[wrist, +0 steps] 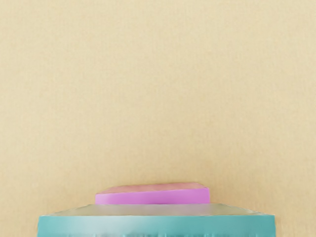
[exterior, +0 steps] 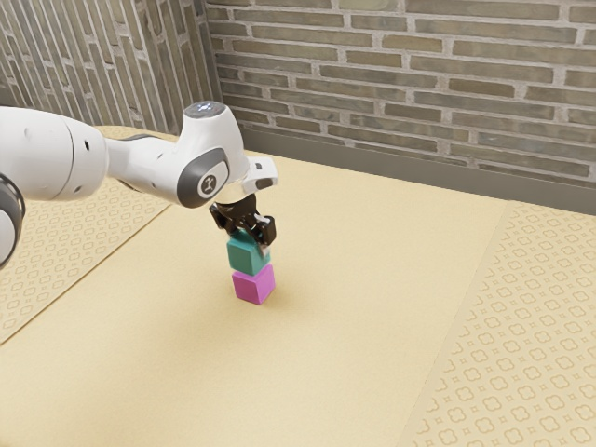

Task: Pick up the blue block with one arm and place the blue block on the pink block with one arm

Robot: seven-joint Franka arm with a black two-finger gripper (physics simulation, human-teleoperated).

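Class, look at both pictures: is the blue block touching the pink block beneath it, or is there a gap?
There is a gap. In the exterior view the blue block is held just above the pink block, its lower edge clear of the top face, with a small gap between them.

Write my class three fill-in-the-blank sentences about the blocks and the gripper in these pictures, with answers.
1. The blue block is held just above the ___ block.
2. The gripper is directly ___ the blue block.
3. The pink block stands on the ___.
Answers: pink; above; table.
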